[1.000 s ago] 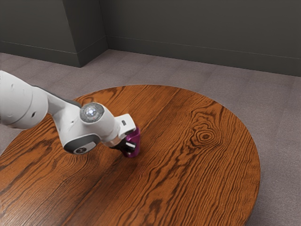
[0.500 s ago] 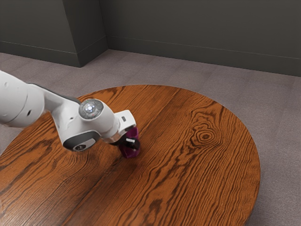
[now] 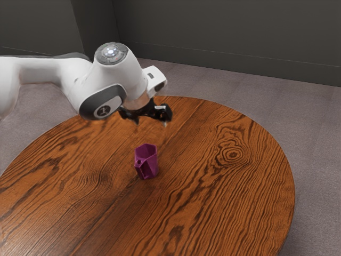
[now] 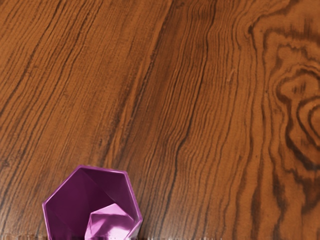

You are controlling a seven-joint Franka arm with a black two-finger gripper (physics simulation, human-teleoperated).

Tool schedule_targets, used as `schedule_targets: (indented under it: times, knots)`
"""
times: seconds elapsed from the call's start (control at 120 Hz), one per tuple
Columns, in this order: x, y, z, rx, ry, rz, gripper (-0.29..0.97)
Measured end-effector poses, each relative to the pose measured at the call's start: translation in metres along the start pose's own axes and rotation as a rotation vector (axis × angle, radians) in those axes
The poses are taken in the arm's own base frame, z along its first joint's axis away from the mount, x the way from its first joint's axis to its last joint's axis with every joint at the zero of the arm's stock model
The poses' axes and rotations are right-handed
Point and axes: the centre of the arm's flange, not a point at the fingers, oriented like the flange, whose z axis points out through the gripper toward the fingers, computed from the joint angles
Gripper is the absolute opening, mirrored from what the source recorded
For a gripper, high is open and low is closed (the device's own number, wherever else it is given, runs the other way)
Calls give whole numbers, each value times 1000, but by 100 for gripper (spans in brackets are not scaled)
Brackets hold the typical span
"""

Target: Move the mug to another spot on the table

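A purple faceted mug (image 3: pixel 145 161) stands upright on the round wooden table (image 3: pixel 229 208), a little toward the exterior view's left of the middle. My gripper (image 3: pixel 148 115) hangs well above and slightly behind it, open, with nothing between its fingers. The wrist view looks down into the mug's (image 4: pixel 92 206) hollow mouth, which rests on the wood grain of the table (image 4: pixel 200 100).
A grey carpeted floor (image 3: pixel 298 117) surrounds the table, with dark walls (image 3: pixel 224 32) behind. A knot in the wood (image 3: pixel 233 155) marks the table's half toward the exterior view's right. My white arm (image 3: pixel 48 80) crosses above the table's far edge at the exterior view's left.
My gripper has let go of the mug and risen well above it. The mug stays standing on the table where it was set.
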Motion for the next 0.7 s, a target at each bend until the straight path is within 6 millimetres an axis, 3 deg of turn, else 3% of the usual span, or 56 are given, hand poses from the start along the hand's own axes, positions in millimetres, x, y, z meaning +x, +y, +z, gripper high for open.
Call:
schedule_targets:
  times: [0.15, 0.25, 0.325, 0.367, 0.442, 0.483, 0.525, 0.7]
  knots:
    - [54, -1, -58, -60, -141, -100, 65]
    - [72, -10, -74, -118, -243, -87, 65]
    - [101, -17, -89, -150, -266, -52, 65]
    - [123, -38, -93, -149, -274, -54, 65]
    - [152, -110, -91, -119, -300, -97, 66]
    - [156, -137, -90, -109, -319, -101, 66]
    - [156, -148, -92, -108, -337, -80, 66]
    - [144, -130, -96, -138, -396, 97, 66]
